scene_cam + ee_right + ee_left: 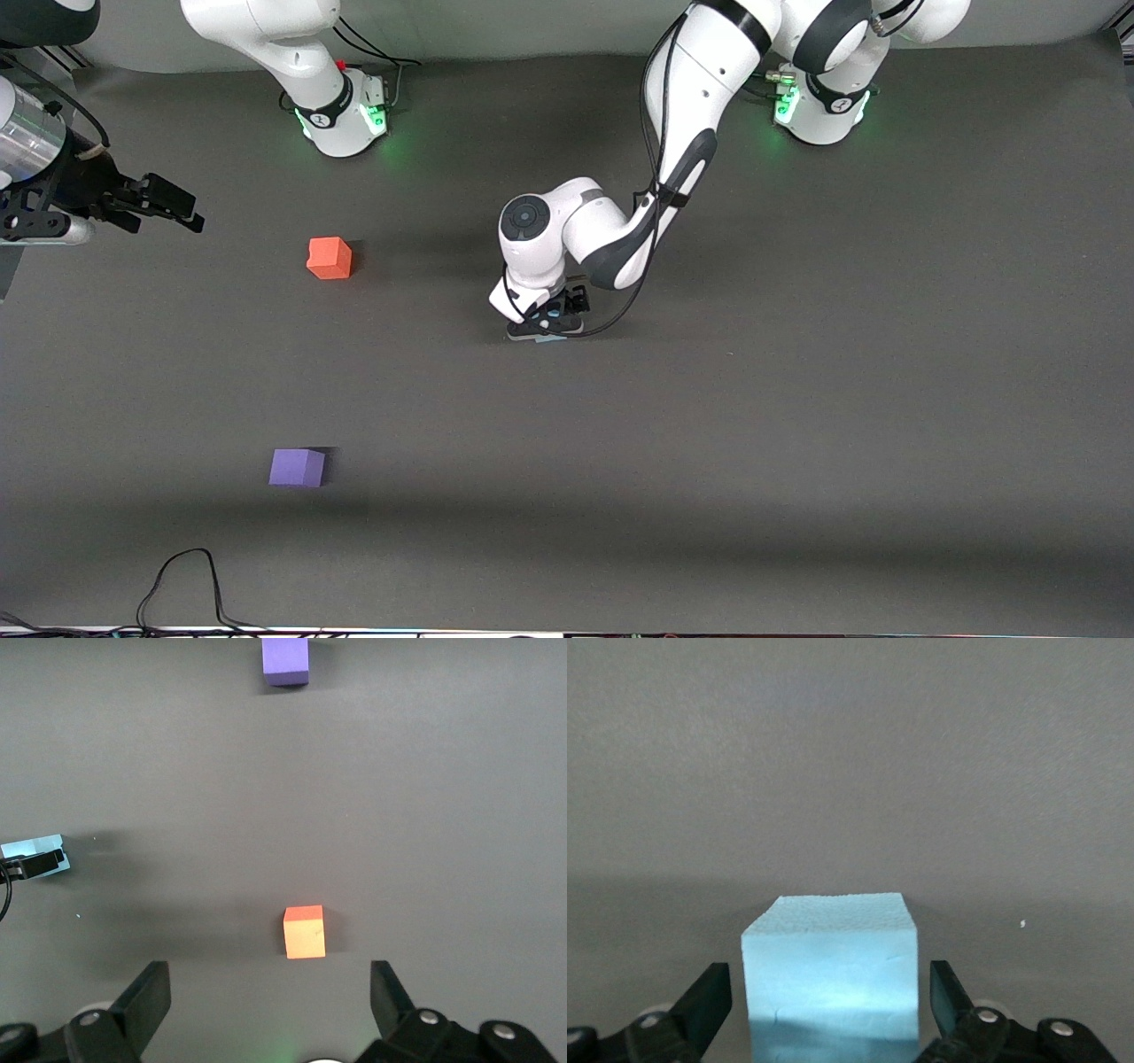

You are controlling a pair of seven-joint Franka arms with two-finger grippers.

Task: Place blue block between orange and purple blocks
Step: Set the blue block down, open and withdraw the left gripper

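The blue block (828, 970) rests on the mat near the table's middle. My left gripper (545, 328) is down around it, one finger on each side with a narrow gap, so it is open. In the front view only a sliver of the blue block (553, 338) shows under the hand. The orange block (330, 258) lies toward the right arm's end. The purple block (298, 467) lies nearer the front camera than the orange one. My right gripper (168, 208) is open and empty, waiting at the right arm's end of the table. Its wrist view shows the orange block (304, 932), purple block (285, 660) and blue block (31, 850).
A dark grey mat (797, 399) covers the table. A black cable (182, 585) loops at the front edge near the purple block. The arm bases stand along the edge farthest from the front camera.
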